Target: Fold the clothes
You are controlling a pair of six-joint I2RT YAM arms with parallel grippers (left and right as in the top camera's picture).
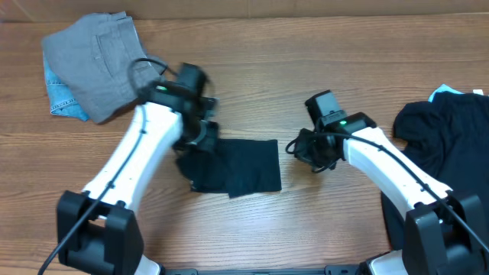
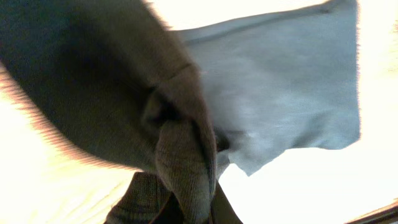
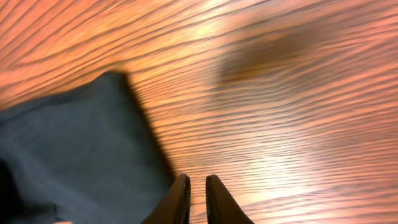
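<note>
A black cloth (image 1: pixel 244 164) lies partly folded on the wooden table (image 1: pixel 252 69) at the middle. My left gripper (image 1: pixel 200 136) is shut on its left edge and lifts that part. In the left wrist view the cloth (image 2: pixel 280 93) spreads flat beyond, and a bunched fold is pinched between the left gripper's fingers. My right gripper (image 1: pixel 299 147) is just right of the cloth's right edge. In the right wrist view the right gripper (image 3: pixel 198 186) is shut and empty, beside the cloth's corner (image 3: pixel 68 149).
A folded grey garment (image 1: pixel 99 61) lies on a blue cloth (image 1: pixel 57 95) at the back left. A pile of black clothes (image 1: pixel 447 130) with a light blue piece (image 1: pixel 447 92) lies at the right edge.
</note>
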